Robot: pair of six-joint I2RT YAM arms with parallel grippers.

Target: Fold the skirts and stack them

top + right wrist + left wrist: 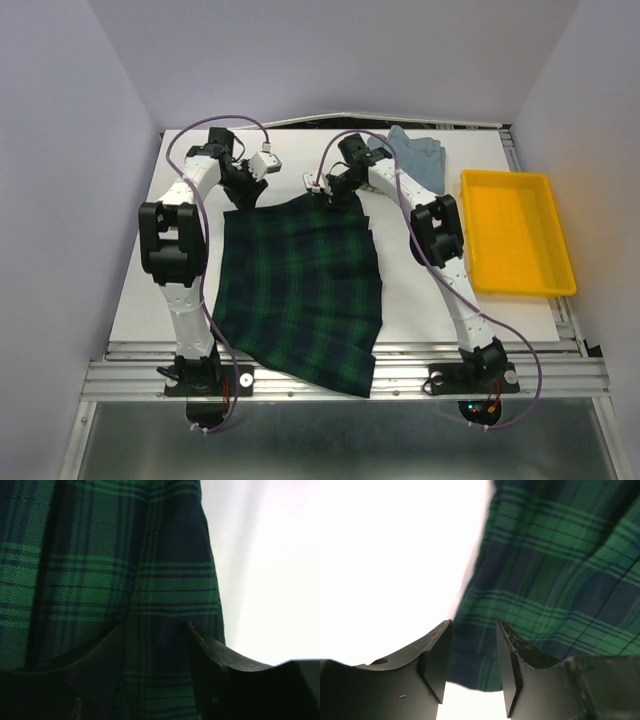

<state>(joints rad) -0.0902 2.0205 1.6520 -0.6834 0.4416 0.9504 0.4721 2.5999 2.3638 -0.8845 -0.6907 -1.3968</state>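
Plaid skirt (pixel 300 280) lies spread on the desk (pixel 408 302), hem over the near edge, the left hand (pixel 474 630) and right hand (pixel 155 630) half-open at its far corners, seemingly gripping nothing; folding next needs both corners pinched.

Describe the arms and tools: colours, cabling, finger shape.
The left arm and right arm have white links with black joint housings, and a purple cable loops along each. The left tool and right tool have matte black, wedge-shaped fingers.
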